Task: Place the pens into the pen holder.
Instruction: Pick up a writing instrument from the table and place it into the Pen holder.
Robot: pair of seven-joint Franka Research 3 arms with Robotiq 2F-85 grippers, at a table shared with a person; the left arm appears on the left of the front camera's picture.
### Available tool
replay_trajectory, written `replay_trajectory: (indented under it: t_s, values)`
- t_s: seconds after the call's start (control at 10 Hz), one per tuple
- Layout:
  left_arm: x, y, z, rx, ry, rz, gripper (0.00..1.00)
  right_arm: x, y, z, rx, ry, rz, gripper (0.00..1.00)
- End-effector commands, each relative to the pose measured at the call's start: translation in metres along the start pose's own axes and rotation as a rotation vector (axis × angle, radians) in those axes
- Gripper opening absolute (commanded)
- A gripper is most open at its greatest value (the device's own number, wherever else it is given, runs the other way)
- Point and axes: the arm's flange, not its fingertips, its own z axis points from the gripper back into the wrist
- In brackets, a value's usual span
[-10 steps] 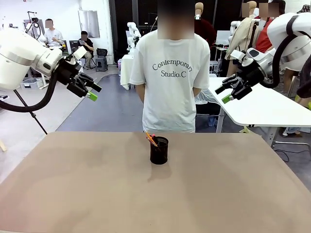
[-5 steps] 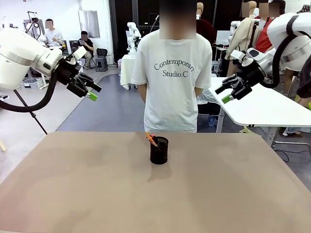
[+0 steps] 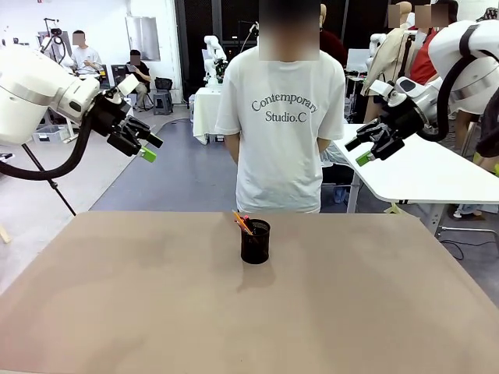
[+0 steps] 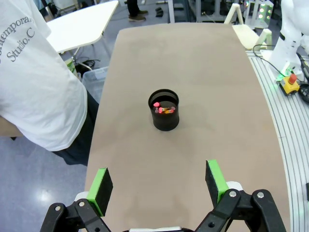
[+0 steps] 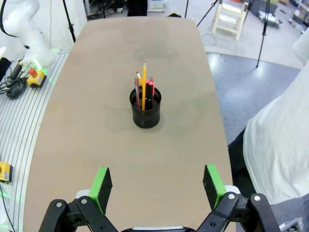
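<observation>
The black mesh pen holder [image 3: 255, 241] stands on the brown table near its far edge. The pens [image 3: 242, 224] stand inside it, an orange-yellow pencil-like one leaning left above the rim. From the right wrist the pen holder [image 5: 146, 108] holds the upright pens [image 5: 144, 90], yellow and dark red. Seen from above in the left wrist view, the pen holder [image 4: 164, 109] shows the pens' ends [image 4: 164, 108] inside. My left gripper [image 3: 147, 146] hangs open, high at the left, empty. My right gripper [image 3: 360, 151] hangs open, high at the right, empty. Both are far from the holder.
A person in a white T-shirt [image 3: 283, 117] stands just behind the table's far edge, hands behind the back. The table top [image 3: 156, 304] is bare around the holder. A white table [image 3: 437, 175] stands at the back right.
The person has shifted slightly to the right. Both arms and the pen holder have stayed still.
</observation>
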Motion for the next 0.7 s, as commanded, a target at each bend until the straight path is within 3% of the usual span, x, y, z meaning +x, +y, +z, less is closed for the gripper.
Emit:
replay_trajectory:
  t_s: [0.0,0.6]
  values:
    - [0.0008,-0.0012,0.0031,-0.002,0.000,0.003,1.00,0.0011,0.0015,0.0005,0.005,-0.001,0.006,1.00]
    - [0.0008,-0.0012,0.0031,-0.002,0.000,0.003,1.00,0.0011,0.0015,0.0005,0.005,-0.001,0.006,1.00]
